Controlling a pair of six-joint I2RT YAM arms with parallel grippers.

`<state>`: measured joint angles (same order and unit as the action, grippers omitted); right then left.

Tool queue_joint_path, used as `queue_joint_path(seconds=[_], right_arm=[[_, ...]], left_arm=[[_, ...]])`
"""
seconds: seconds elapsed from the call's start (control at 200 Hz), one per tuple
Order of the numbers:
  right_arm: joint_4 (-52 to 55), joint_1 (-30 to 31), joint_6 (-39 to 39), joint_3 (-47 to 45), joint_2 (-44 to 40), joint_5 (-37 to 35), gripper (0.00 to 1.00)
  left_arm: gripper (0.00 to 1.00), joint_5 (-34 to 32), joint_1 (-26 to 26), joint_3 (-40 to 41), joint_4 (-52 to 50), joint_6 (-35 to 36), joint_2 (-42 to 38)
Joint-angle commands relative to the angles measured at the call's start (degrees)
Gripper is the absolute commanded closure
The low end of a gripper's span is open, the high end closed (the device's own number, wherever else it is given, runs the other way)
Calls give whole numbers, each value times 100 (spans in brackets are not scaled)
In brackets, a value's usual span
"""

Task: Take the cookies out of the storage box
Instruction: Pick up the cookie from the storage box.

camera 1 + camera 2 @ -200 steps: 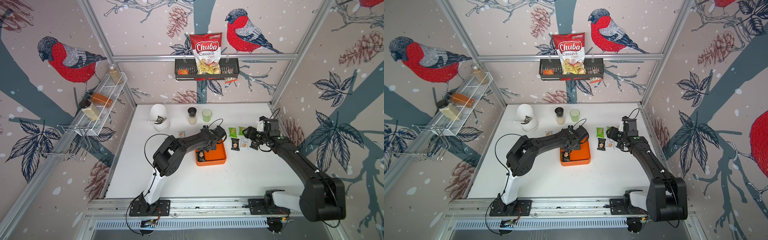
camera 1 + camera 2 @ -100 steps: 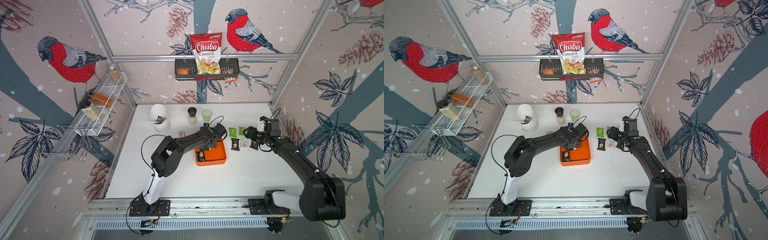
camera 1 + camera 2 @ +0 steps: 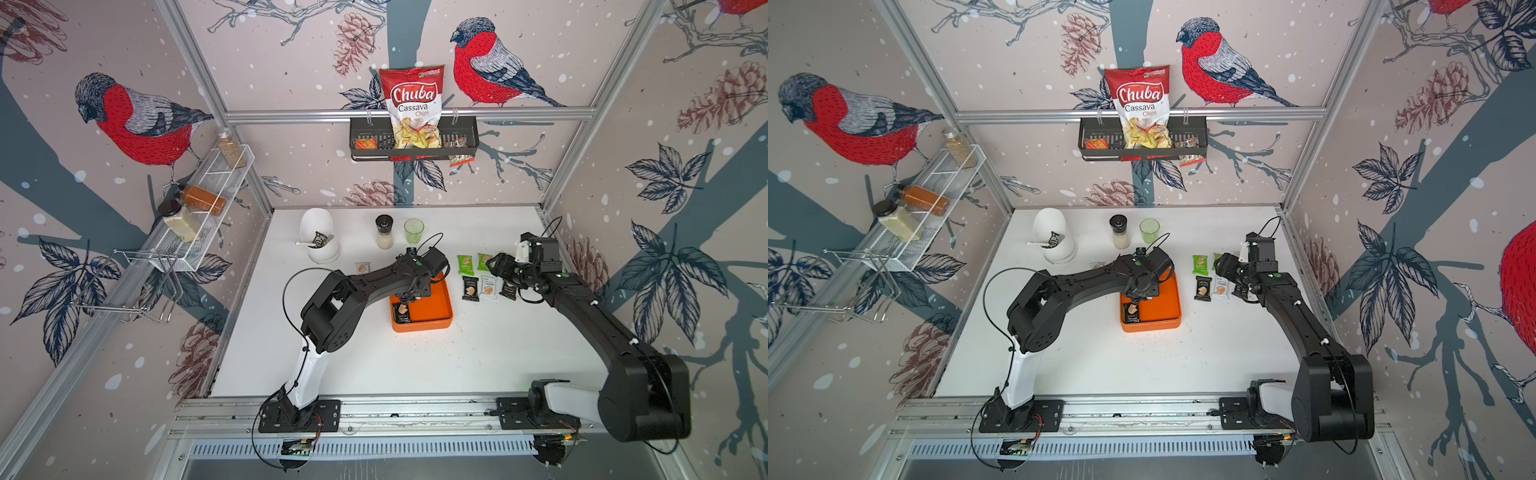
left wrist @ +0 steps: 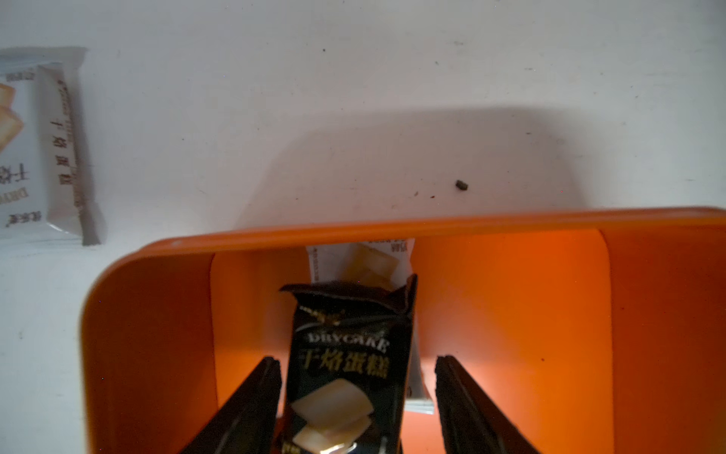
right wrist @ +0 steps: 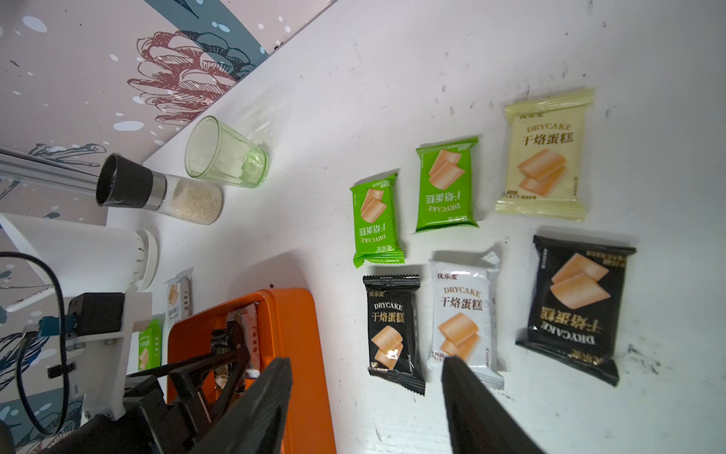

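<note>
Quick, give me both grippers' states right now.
Left gripper: open, jaws astride a black cookie packet in the orange tray, not yet clamped.
Right gripper: open, holding nothing.

Inside the storage box (image 4: 393,232) my left gripper (image 4: 357,358) has little room — a black packet (image 4: 345,353) stands between the jaws, the box's wall close ahead. Beside it the box floor is bare. Right of the box, six cookies (image 5: 461,310) crowd the table (image 3: 415,365) below my right gripper (image 5: 365,359); toward the arm bases the table lies open.

Some cookies (image 3: 401,312) lie in orange storage box (image 3: 438,305), other packets (image 3: 470,287) beside.
</note>
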<state>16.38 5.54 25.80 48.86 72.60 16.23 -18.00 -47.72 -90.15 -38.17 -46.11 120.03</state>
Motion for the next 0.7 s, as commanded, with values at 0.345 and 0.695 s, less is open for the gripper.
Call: queue_joint_path(seconds=[0.345,0.695], right_arm=[[-69,-66,-34,57,14,-73,34],[-83,-88,-35,55,18,-54,34]], left_arm=[[40,78,108,102,152,128,38],[59,37,114,85,175,113,-81]])
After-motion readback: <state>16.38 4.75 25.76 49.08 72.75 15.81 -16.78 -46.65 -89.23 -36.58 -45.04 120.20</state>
